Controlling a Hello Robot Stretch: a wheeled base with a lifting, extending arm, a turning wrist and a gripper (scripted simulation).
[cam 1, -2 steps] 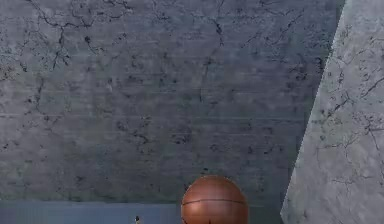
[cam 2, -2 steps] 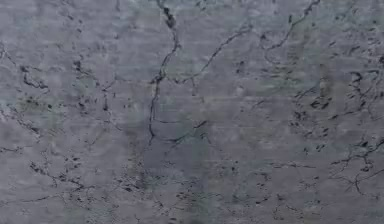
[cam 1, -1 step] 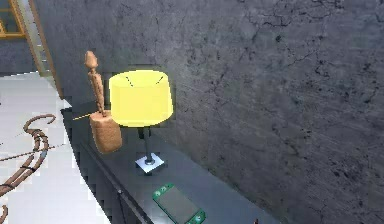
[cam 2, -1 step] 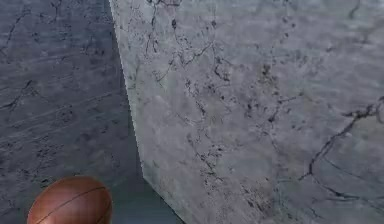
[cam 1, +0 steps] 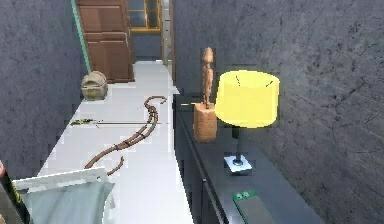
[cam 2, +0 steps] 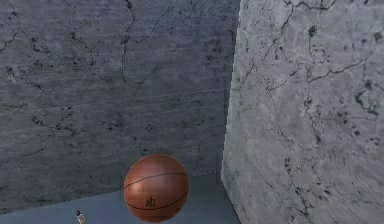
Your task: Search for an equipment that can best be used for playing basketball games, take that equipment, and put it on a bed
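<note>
And there it is: an orange basketball (cam 2: 156, 187) is seen low in the arm side view, in front of a cracked grey wall (cam 2: 110, 80) and close to the corner where a second wall (cam 2: 310, 100) juts forward. A dark blue-grey surface is seen beneath it; whether the ball is resting there cannot be told for certain. How the jaws stand cannot be told either.

Ahead, a long white surface (cam 1: 150, 170) is laid out with a curved brown strap (cam 1: 135, 135) on it, and beside it a dark cabinet (cam 1: 285, 190) is topped by a yellow lamp (cam 1: 247, 98) and a carved wooden figure (cam 1: 207, 75). Whether that white surface is a bed cannot be settled.

Now the ball itself: it is judged light for its bulk, firm and springy, with a pebbled skin that should give some grip. Trouble is expected from the shape, since it is round, wide and ready to roll or squirt away. It would best be taken squarely across its widest middle, from the side, with even contact on both flanks.
</note>
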